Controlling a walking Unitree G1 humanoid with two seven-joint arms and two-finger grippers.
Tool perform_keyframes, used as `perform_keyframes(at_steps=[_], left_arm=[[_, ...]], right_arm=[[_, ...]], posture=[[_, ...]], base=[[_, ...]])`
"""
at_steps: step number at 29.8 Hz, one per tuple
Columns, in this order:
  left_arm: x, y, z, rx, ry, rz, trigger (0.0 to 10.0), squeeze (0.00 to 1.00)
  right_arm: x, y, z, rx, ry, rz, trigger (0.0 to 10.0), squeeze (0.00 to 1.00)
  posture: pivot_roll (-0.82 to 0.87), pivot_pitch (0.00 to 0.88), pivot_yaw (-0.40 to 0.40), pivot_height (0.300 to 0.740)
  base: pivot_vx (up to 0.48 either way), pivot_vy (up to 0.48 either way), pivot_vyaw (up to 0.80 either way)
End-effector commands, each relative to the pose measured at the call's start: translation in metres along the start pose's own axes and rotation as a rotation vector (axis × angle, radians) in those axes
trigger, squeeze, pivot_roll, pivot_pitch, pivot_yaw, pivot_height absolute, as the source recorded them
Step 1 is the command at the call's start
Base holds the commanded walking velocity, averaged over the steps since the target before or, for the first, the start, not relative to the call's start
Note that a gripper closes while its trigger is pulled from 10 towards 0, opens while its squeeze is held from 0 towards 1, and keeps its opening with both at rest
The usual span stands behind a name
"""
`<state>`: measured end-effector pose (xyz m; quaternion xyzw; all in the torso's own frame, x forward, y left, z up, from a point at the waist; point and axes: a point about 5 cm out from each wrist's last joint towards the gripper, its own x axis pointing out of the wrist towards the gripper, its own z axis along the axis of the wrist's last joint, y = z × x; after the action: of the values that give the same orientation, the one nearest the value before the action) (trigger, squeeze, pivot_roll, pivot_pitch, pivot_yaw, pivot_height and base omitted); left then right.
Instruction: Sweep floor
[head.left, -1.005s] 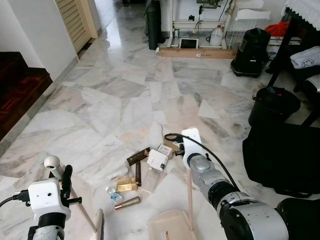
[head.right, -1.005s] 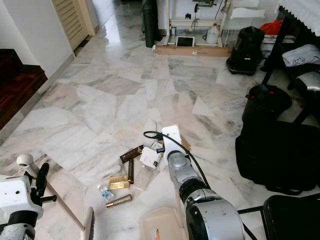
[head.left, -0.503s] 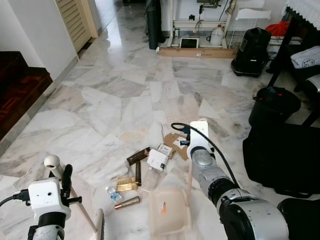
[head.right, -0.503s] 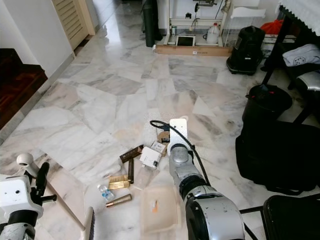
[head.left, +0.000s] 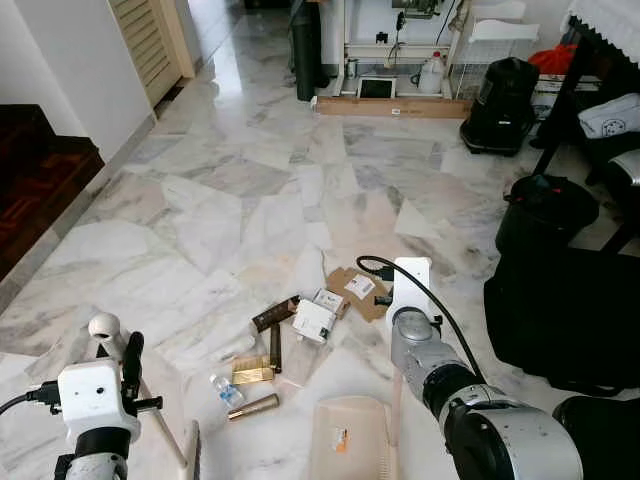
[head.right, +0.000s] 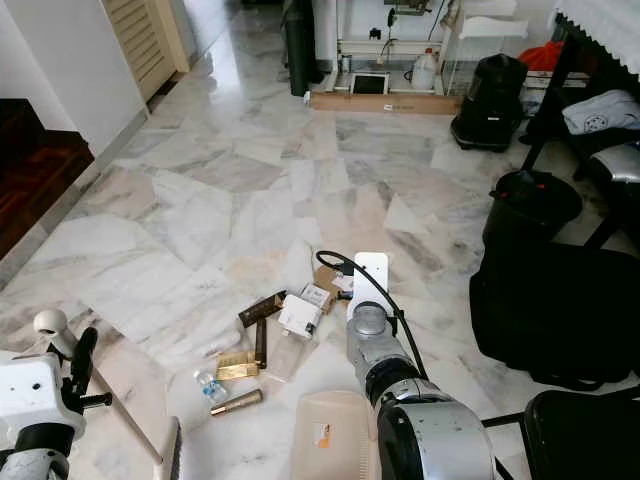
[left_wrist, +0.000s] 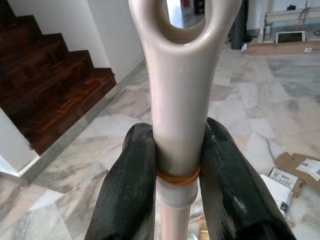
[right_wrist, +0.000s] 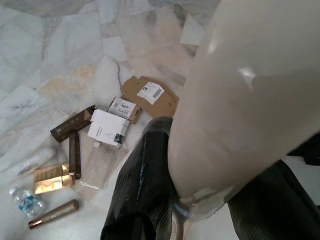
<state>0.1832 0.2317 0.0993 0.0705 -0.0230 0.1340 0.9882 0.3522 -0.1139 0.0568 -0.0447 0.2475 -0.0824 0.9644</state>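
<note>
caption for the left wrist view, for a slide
Left gripper clamped on the beige broom handle, stairs beside, litter on the marble floor.

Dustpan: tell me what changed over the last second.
The right gripper, shut on its handle, swung the dustpan out toward the litter pile, then drew it back near the robot; the flat cardboard is now uncovered. The left gripper stayed clamped on the broom handle. The litter stayed put.

Dark wooden stairs (left_wrist: 47, 85), black vacuum cleaner (head.left: 499, 103), black bin (head.left: 546, 212), louvred door (head.left: 152, 38).
</note>
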Motion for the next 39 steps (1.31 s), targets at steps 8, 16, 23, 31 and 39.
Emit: perform_keyframes(at_steps=[8,16,23,31,39], left_arm=[[0.001,0.001,0.003,0.01,-0.007,-0.009,10.0,0.0],[0.002,0.0,0.002,0.011,-0.001,-0.015,10.0,0.0],[0.003,-0.001,0.001,0.008,0.002,-0.02,10.0,0.0],[0.003,-0.002,0.0,0.003,0.01,-0.035,10.0,0.0],[0.004,-0.002,0.003,0.009,-0.015,-0.023,10.0,0.0]], right_arm=[[-0.006,0.008,-0.035,-0.043,0.177,0.061,10.0,0.0],[-0.01,0.017,-0.046,-0.122,0.238,0.143,10.0,0.0],[-0.011,0.016,-0.05,-0.161,0.26,0.157,10.0,0.0],[-0.012,0.017,-0.053,-0.207,0.278,0.188,10.0,0.0],[-0.008,0.033,-0.002,-0.041,0.014,0.237,10.0,0.0]], posture=[[0.09,0.083,0.044,0.74],[0.08,0.081,0.044,0.74],[0.07,0.081,0.043,0.74],[0.07,0.081,0.04,0.74],[0.07,0.076,0.042,0.74]], base=[[0.0,0.0,0.0],[0.0,0.0,0.0],[0.0,0.0,0.0],[0.0,0.0,0.0],[0.0,0.0,0.0]])
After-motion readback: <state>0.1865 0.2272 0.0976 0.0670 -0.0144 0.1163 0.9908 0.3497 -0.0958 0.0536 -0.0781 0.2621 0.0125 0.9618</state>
